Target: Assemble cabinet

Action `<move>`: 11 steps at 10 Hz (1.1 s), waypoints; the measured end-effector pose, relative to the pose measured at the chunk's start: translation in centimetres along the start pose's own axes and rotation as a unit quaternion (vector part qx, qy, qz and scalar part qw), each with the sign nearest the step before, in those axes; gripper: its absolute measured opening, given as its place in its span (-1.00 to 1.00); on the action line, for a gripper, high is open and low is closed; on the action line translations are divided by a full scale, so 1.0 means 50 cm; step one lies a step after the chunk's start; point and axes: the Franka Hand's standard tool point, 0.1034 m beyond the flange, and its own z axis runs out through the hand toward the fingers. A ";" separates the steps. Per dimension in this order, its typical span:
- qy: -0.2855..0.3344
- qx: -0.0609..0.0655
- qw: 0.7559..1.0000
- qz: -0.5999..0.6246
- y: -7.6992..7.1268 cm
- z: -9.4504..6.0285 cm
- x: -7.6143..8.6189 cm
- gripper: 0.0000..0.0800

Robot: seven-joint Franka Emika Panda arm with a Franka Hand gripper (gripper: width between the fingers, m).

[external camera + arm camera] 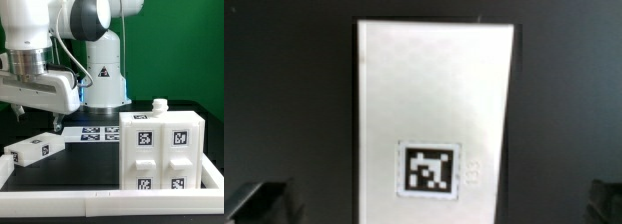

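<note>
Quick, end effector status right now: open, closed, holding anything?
The end effector: open, fingers wide apart, holding nothing; the white panel seen between them is not gripped.

A flat black table top (pixel 75 165) is lying under everything. In the wrist view, the same black table top (pixel 287 100) is showing dark. A thin flat white marker board (pixel 98 131) with black square tags is lying on the table near the back. A low white rim (pixel 100 192) is running along the table's front edge. A plain green wall (pixel 175 50) is standing behind.
</note>
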 end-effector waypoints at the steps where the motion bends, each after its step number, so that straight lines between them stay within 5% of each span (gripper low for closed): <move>1: 0.000 -0.001 1.000 -0.010 0.002 0.002 0.003 0.99; 10: 0.008 -0.028 0.998 -0.053 0.000 0.098 -0.006 0.99; 11: 0.006 -0.029 0.998 -0.060 -0.011 0.100 -0.010 0.70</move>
